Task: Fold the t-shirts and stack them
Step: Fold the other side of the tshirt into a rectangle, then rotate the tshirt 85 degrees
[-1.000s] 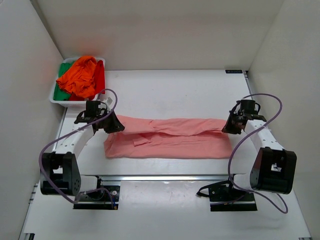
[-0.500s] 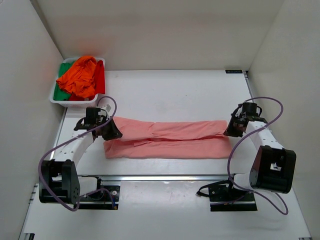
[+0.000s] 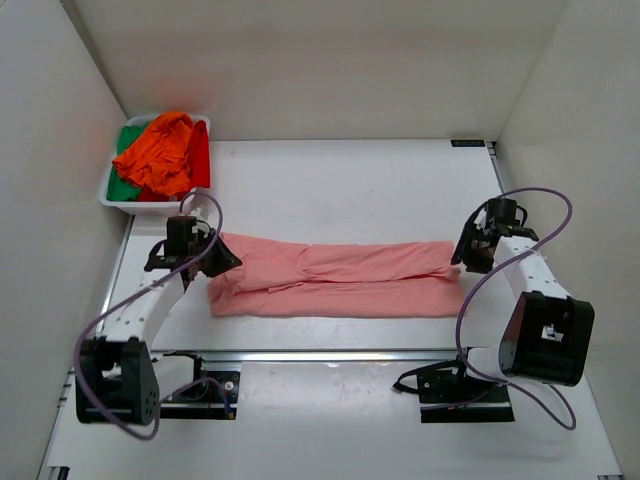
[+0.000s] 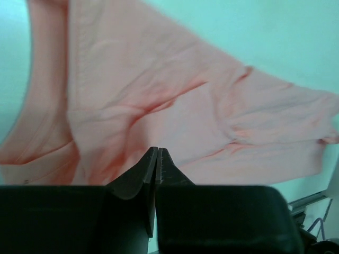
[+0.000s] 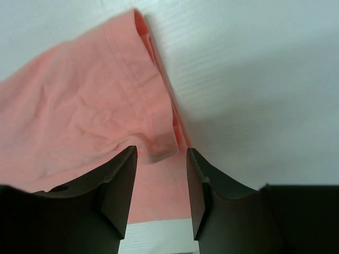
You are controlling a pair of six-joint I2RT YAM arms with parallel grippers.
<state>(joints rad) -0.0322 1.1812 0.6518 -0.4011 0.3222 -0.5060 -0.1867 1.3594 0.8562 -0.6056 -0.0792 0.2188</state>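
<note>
The salmon-pink t-shirt [image 3: 340,277] lies folded into a long band across the table. It also shows in the left wrist view [image 4: 159,90] and the right wrist view [image 5: 85,111]. My left gripper [image 3: 222,260] is at its left end; in the left wrist view [image 4: 157,151] the jaws are pressed together above the cloth. My right gripper [image 3: 462,258] is at the right end; in the right wrist view [image 5: 161,153] it is open, with the hem corner lying between the fingers. The orange [image 3: 162,150], red [image 3: 201,155] and green [image 3: 122,187] t-shirts are heaped in the tray.
The white tray [image 3: 108,199] stands at the back left corner, just behind my left arm. White walls close in the table on the left, back and right. A metal rail [image 3: 330,355] runs along the near edge in front of the shirt.
The shirt's upper layer moved slightly nearer. My left gripper moved slightly left and nearer. My right gripper stayed at the right end.
</note>
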